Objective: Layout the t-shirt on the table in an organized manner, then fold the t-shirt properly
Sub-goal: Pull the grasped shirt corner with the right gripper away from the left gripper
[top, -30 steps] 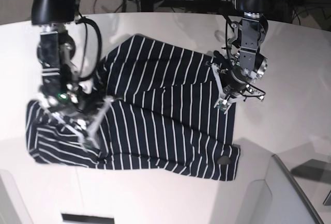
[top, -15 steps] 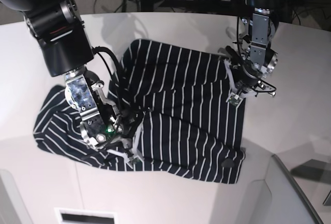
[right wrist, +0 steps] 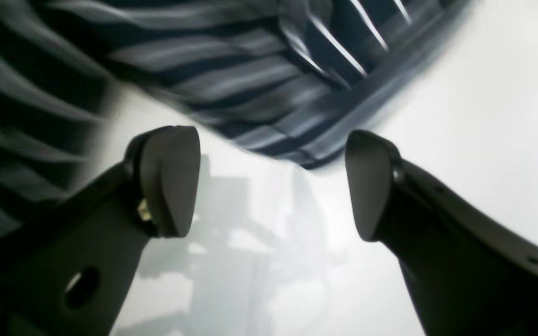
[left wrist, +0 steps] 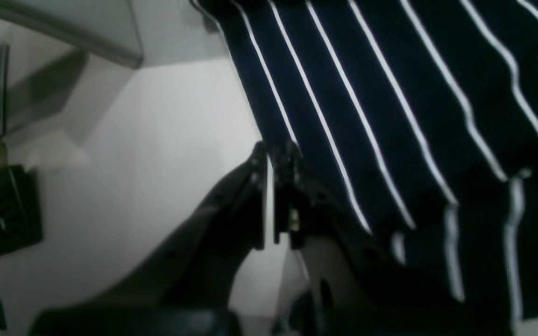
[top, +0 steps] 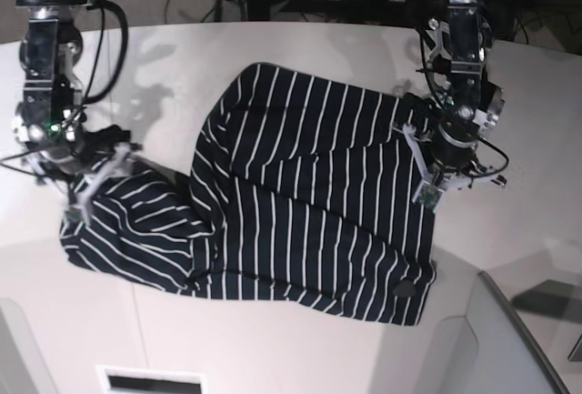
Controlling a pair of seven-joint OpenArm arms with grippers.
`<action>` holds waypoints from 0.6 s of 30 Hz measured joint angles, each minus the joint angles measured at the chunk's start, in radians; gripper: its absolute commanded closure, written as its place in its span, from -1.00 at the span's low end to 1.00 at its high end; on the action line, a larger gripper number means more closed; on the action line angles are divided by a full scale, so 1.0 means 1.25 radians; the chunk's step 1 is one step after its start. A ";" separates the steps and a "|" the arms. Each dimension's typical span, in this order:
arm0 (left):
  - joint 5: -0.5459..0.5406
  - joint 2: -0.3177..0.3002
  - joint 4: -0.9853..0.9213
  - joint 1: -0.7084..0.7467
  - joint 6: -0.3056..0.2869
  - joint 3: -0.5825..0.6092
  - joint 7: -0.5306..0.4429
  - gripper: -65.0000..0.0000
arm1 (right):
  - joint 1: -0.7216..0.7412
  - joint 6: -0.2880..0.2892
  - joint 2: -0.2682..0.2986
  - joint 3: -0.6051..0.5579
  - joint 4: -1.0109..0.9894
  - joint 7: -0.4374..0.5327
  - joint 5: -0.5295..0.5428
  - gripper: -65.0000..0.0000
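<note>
White table [top: 300, 48], t-shirt [top: 300, 203] motion-blurred in right wrist view, left edge bunched

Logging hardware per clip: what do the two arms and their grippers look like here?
Both arms are black and bare-metal grey with looping black cables. The right gripper has matte black fingers ending in rounded paddle-shaped pads; a green light glows on its wrist. The left gripper has slim black fingers on a metal bracket wrist.
</note>
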 measured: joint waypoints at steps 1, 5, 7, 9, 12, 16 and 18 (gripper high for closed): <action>0.000 0.001 -0.002 0.012 0.001 0.023 0.004 1.00 | 0.004 0.002 0.000 0.020 -0.037 0.027 0.002 -0.40; -0.018 0.018 -0.045 0.050 -0.012 0.094 -0.002 1.00 | 0.040 0.021 -0.009 0.097 -0.171 0.081 0.018 -0.40; -0.013 0.016 -0.063 0.055 -0.009 0.094 -0.002 1.00 | 0.052 0.073 -0.011 0.137 -0.203 0.098 0.012 -0.40; -0.009 0.009 -0.089 0.050 -0.006 0.088 -0.002 1.00 | 0.066 0.140 -0.013 0.182 -0.231 0.096 0.008 -0.40; -0.006 0.002 -0.125 0.048 0.012 0.089 -0.002 1.00 | 0.106 0.202 -0.032 0.252 -0.285 0.099 0.005 -0.39; -0.018 -0.026 -0.180 0.042 0.070 0.092 -0.081 1.00 | 0.146 0.258 -0.035 0.279 -0.352 0.101 0.002 -0.38; -0.011 -0.031 -0.205 0.037 0.097 0.086 -0.110 1.00 | 0.147 0.286 -0.038 0.280 -0.357 0.096 0.002 -0.38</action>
